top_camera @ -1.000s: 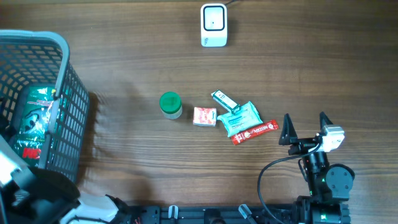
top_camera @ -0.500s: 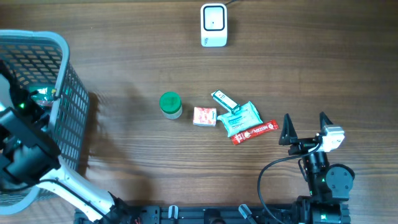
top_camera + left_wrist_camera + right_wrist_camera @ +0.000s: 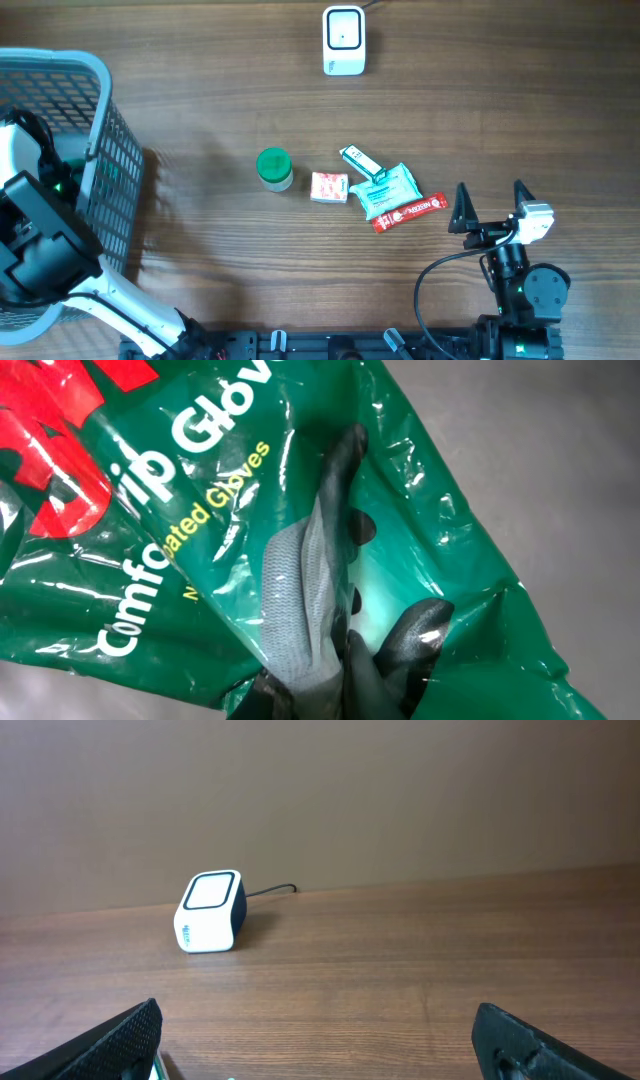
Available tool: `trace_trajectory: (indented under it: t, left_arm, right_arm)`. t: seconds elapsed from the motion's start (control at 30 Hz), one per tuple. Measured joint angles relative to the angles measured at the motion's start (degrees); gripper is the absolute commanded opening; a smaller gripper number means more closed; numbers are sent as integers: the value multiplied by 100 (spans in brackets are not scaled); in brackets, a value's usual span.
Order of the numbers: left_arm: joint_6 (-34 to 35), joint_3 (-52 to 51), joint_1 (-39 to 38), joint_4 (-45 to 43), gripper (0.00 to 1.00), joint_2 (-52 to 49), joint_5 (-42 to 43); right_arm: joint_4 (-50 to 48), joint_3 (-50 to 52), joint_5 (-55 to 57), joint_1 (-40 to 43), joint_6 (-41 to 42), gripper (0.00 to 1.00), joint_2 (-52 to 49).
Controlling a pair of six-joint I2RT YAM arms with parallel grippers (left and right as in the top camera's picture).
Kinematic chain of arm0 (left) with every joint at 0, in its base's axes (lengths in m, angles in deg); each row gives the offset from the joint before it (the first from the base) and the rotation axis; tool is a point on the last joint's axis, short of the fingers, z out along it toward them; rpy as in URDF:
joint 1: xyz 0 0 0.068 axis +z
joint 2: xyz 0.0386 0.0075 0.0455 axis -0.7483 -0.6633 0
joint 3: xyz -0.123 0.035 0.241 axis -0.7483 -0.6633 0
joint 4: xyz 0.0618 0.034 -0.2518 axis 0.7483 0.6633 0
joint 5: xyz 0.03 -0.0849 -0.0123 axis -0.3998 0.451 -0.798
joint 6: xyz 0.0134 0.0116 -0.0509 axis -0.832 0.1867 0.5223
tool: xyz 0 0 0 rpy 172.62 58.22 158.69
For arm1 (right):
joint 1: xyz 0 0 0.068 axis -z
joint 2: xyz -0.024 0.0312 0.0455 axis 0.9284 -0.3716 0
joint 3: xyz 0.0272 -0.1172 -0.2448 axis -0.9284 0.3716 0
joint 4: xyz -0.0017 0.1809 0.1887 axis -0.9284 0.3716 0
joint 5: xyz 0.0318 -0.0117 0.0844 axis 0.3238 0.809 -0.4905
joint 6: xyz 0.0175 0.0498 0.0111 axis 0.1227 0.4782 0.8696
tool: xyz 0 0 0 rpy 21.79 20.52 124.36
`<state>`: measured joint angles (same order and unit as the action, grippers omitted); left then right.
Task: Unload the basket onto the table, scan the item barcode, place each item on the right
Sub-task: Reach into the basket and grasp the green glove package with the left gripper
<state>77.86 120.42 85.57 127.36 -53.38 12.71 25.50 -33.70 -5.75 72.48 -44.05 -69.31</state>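
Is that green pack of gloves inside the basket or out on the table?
Inside. Overhead, the glove pack shows green through the mesh wall of the basket, and none of it lies outside.

The glove packet [image 3: 470,570] is a crinkled green plastic bag with white and yellow lettering and a red patch, a grey-and-black glove showing through. It lies inside the mesh basket [image 3: 115,170] at the left. The barcode scanner [image 3: 343,40], a small white box with a dark-rimmed window, stands at the far edge of the table [image 3: 220,260], well apart from the packet.

The glove packet [image 3: 180,510] is glossy, crinkled plastic film. Ahead of the right hand [image 3: 315,1020], the surface [image 3: 400,960] is matt wood grain.
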Motion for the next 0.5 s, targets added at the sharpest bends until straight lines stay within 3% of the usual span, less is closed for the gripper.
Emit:
trace_trajectory:
  t: [0.17, 0.27, 0.4, 0.5]
  left_arm:
    - [-1043, 192, 39, 337, 4, 74, 107]
    - [-1836, 1091, 55, 881, 4, 511, 275]
    - [-2166, 2363, -15, 1191, 4, 2391, 518]
    - [-2444, 2601, -949, 1255, 4, 4190, 907]
  right_arm:
    - [2, 0, 0, -2, 0, 100, 0]
    - [2, 0, 0, -2, 0, 99, 0]
    - [0, 0, 0, 0, -2, 100, 0]
    - [0, 0, 0, -2, 0, 100, 0]
